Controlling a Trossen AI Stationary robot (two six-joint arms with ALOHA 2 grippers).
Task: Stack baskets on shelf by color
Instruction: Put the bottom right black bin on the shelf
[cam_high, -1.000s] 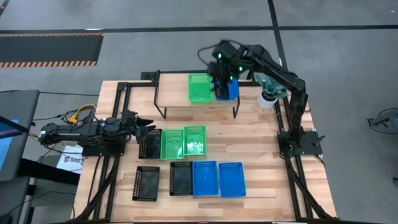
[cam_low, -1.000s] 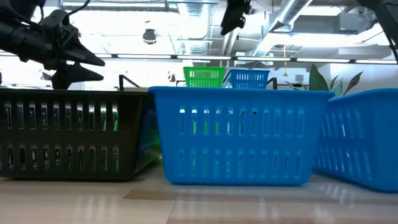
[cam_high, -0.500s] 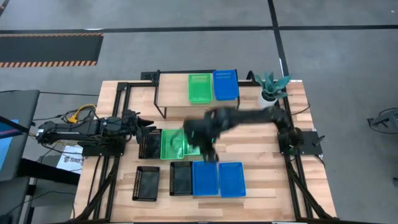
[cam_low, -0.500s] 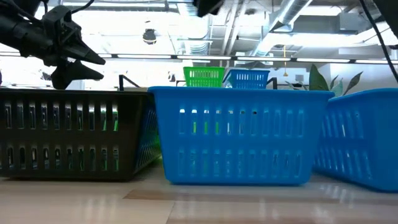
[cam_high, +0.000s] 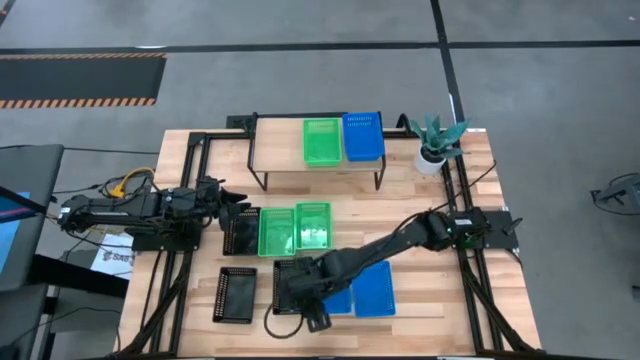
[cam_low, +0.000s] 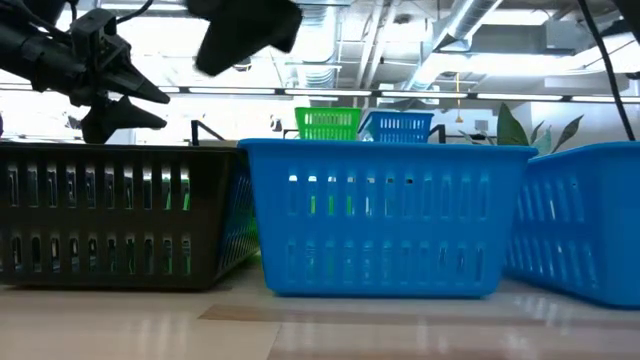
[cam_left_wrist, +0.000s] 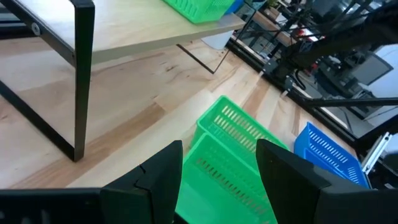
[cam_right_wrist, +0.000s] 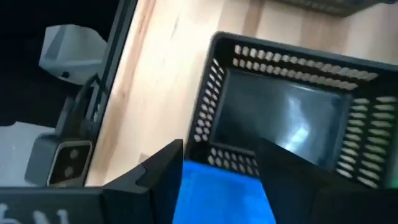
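Note:
The shelf carries a green basket and a blue basket side by side at its right end. On the table, the middle row holds a black basket and two green ones. The near row holds two black baskets and two blue ones, one partly under my right arm. My right gripper hovers open over the near black and blue baskets. My left gripper is open, just left of the middle row.
A potted plant stands at the table's far right, beside the shelf. My right arm stretches from its base across the table's near right part. Cables and a dark stand sit off the left edge.
My right arm has swung away from the blue basket on the shelf, across the middle row, toward the table's near edge, and now hangs over the near row. The blue basket stays on the shelf beside the green one.

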